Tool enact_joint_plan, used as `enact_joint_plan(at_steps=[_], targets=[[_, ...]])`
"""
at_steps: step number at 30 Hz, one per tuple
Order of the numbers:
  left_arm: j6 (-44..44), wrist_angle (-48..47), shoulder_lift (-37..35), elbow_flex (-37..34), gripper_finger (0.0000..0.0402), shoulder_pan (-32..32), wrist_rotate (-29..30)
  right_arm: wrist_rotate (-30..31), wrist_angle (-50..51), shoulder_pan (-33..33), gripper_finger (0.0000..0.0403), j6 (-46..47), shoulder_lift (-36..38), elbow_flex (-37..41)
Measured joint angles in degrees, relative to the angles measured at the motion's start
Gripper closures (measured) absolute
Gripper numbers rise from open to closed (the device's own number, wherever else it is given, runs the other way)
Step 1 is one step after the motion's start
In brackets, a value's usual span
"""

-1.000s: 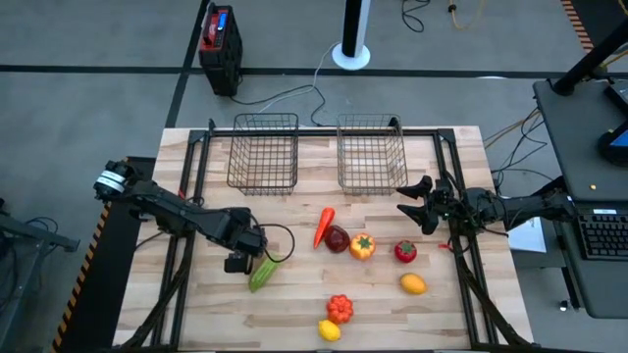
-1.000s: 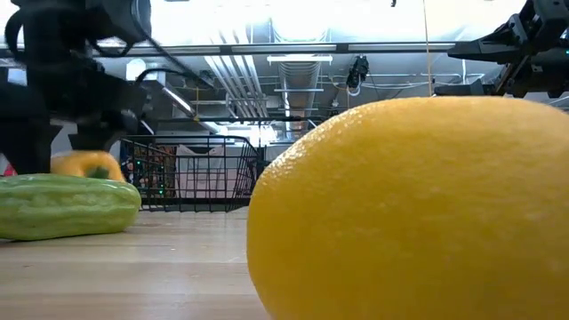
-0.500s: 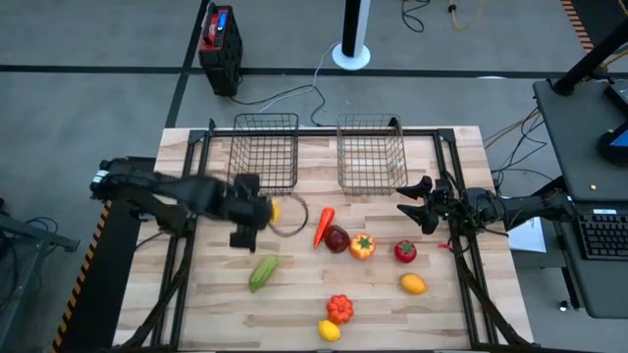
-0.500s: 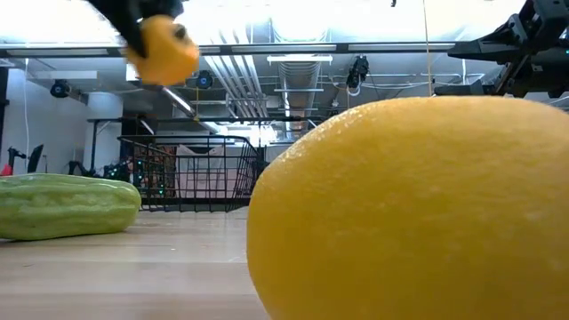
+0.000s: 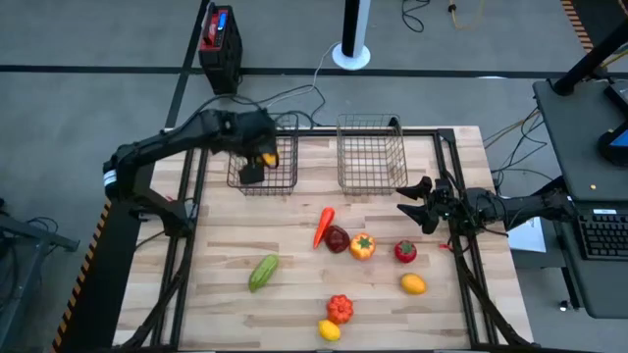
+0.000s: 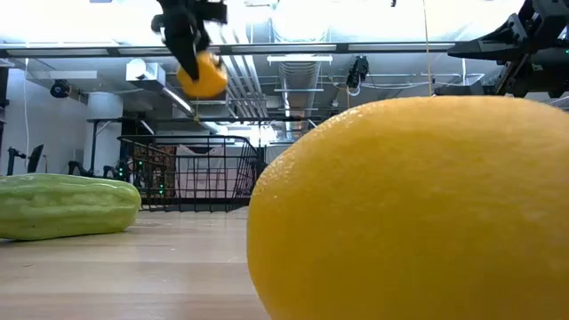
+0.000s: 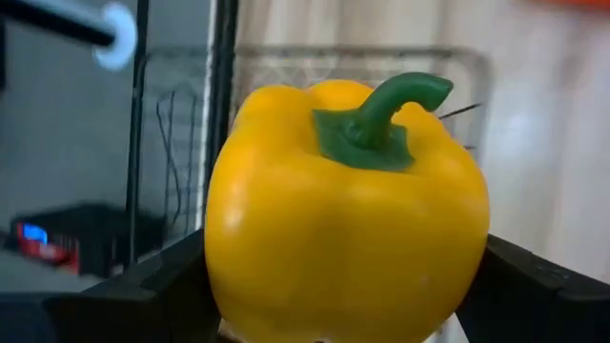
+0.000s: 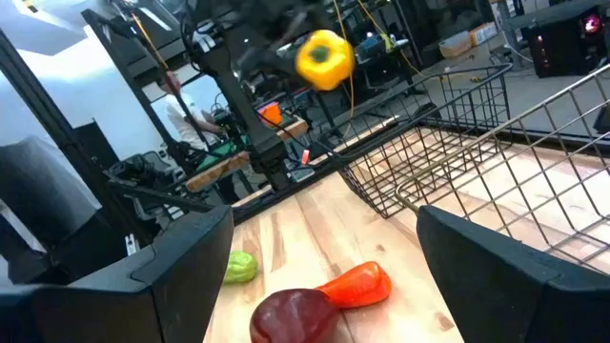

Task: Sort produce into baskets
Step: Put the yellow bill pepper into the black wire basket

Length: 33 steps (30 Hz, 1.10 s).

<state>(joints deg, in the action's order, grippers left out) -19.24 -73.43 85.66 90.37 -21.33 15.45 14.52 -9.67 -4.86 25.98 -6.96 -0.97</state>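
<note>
On the pale wooden plank bench, two dark wire-mesh baskets stand at the far edge. The left pincer hangs over the left basket, clamped on a glossy yellow bell pepper. The right pincer, fingers apart, waits beside the right basket.

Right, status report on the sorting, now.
Left gripper shut on yellow pepper, held above left basket. Right gripper open, waiting at table's right edge. Both baskets hold nothing yet; other produce on table. Nothing blocking the drop.
</note>
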Motion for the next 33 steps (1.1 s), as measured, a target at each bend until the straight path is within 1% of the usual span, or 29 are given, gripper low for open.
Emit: enact_joint_plan(at_steps=[4, 7, 16, 20, 24, 29, 33], targets=[[-3.6, 0.2, 4.2, 0.0, 0.0098, -4.9, -2.1, 0.0, 0.5, 0.0, 0.0078, -0.2, 0.0, 0.0], [-5.1, 0.2, 7.8, -0.1, 0.0098, -6.9, -2.7, 0.0, 1.3, 0.0, 0.0078, -0.3, 0.0, 0.0], [-8.2, 0.2, 16.4, -0.1, 0.0098, -7.9, -3.0, 0.0, 3.6, 0.0, 0.0078, 0.3, 0.0, 0.0], [-8.5, 0.4, 18.1, -0.1, 0.0098, -8.0, -3.0, 0.0, 3.5, 0.0, 0.0078, 0.3, 0.0, 0.0], [-8.8, 0.4, 18.5, -0.1, 0.0098, -8.7, -3.2, 0.0, 3.5, 0.0, 0.0078, 0.6, 0.0, 0.0], [-8.8, 0.8, 18.5, -0.2, 0.0098, -11.2, -6.5, 0.0, 3.4, 0.0, 0.0078, 0.6, 0.0, 0.0], [-8.8, 2.4, 18.5, -0.3, 0.0098, -12.0, -7.5, 0.0, 3.4, 0.0, 0.0078, 0.6, 0.0, 0.0]])
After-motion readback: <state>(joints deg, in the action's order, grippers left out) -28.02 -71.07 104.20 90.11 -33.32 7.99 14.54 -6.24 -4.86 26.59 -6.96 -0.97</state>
